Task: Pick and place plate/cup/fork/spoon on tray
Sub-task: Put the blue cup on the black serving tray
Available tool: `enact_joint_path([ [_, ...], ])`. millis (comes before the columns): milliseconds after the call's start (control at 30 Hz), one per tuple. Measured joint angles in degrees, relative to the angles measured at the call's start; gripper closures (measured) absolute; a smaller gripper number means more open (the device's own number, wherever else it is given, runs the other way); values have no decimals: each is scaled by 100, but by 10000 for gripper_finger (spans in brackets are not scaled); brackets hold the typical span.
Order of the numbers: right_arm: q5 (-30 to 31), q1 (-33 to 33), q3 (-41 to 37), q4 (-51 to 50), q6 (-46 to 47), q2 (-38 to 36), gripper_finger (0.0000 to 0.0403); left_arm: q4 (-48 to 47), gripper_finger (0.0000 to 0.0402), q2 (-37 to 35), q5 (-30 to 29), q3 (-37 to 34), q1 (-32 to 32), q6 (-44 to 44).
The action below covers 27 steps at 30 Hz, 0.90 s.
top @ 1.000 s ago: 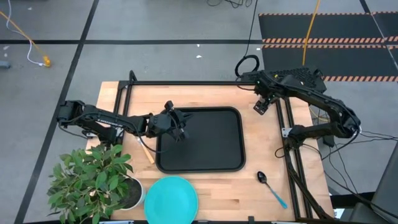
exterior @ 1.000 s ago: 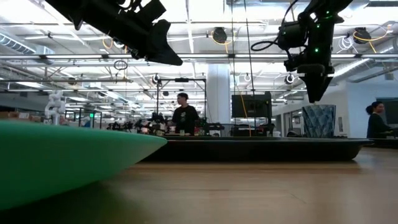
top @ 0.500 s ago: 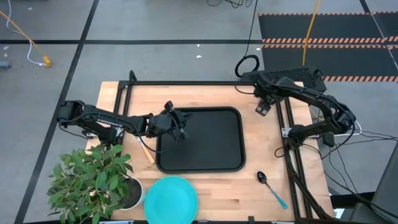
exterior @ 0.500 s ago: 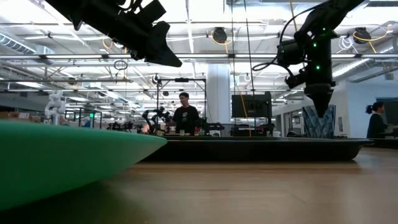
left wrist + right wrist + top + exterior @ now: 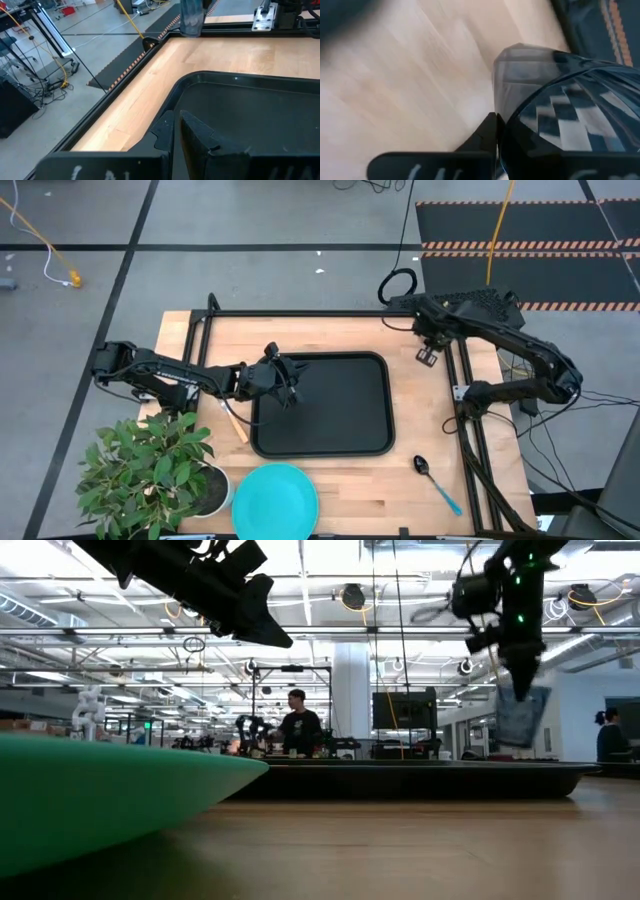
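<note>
Cup point(image 5: 520, 715) is at the far right corner of the tabletop point(image 5: 340, 330), well apart from the tray point(image 5: 320, 452), with the right gripper point(image 5: 428, 352) and its jaws clamped on its wall. From the low view I'd guess it's just off the wood.

It looks like smoky, faceted, see-through glass or plastic – slick stuff – so I'd keep the squeeze firm, carry it upright and set it down flat on the tray's smooth black floor, clearing the raised rim on the way in.

The left gripper point(image 5: 285, 385) hovers over the tray's left edge, jaws together on nothing, so aim for the right half.

Waiting on the tabletop: the flat turquoise plate point(image 5: 275, 500), spoon point(image 5: 437, 480) and fork point(image 5: 233, 422).
</note>
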Motion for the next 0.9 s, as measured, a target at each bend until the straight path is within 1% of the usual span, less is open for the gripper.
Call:
enact_joint_path([
  [133,-48,528,555,-191,285,-32,402,5,371,0,0,0,23,-4],
  [267,-40,1186,1107,-315,537,116,402,6,371,0,-2,0,63,-26],
  [433,-19,1949,1694,-357,725,511,402,7,371,0,-2,0,67,-39],
  [567,144,2415,2015,-409,745,986,402,3,371,0,-2,0,65,-50],
  [733,149,2673,2167,-575,721,1544,402,-2,371,0,-2,0,63,-57],
  [900,446,2741,2173,-646,633,1835,403,-13,371,0,0,2,61,-67],
])
